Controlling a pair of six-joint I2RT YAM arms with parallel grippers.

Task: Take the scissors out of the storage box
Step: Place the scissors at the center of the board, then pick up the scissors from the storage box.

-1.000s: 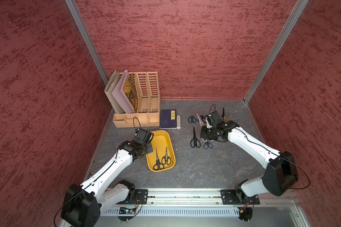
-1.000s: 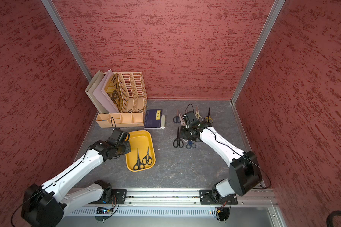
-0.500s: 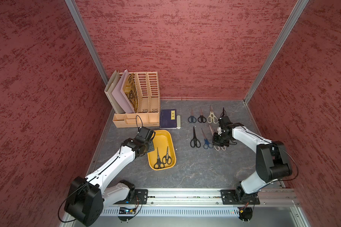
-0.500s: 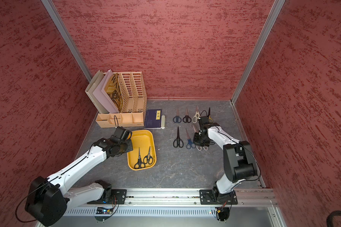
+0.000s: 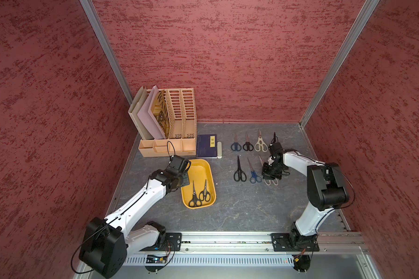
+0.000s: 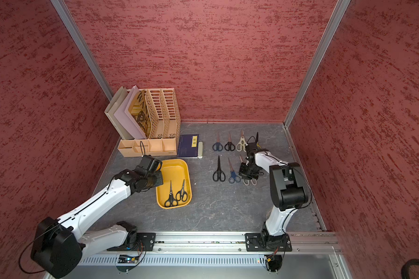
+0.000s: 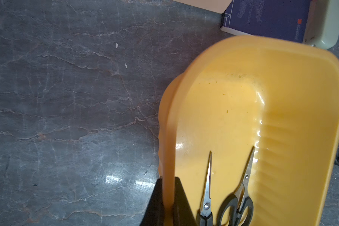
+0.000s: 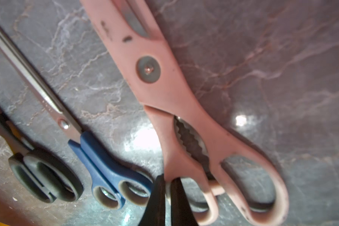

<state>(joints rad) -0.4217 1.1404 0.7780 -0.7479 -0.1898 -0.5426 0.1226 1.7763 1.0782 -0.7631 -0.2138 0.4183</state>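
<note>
**Both grippers clamped: one on the box wall, one on a scissors handle**

In both top views the storage box (image 5: 199,169) lies left of centre on the grey tabletop (image 5: 228,212). It sits just below the beige file organizer (image 5: 177,116) and a navy book (image 5: 206,147). Two black-handled scissors (image 5: 194,198) lie inside it, side by side in the box's lower half, blades toward the top of the frame. The left gripper (image 7: 168,183) is clenched on the box's left wall. In the left wrist view, one finger sits outside the rim and one inside.

Right of centre, seven pairs lie out on the table in two rows.
- **Upper row:** dark-blue scissors (image 5: 235,146), small black scissors (image 5: 247,145), cream scissors (image 5: 260,145) and a dark pair (image 6: 257,135) mostly hidden behind the right arm.
- **Lower row:** long black scissors (image 5: 239,172), blue scissors (image 5: 254,175) and pinkish scissors (image 8: 164,82).

The right gripper (image 8: 167,182) is pinched tight on one handle loop of the pinkish scissors. These appear to lie flat on the tabletop at the right end of the lower row.
</note>
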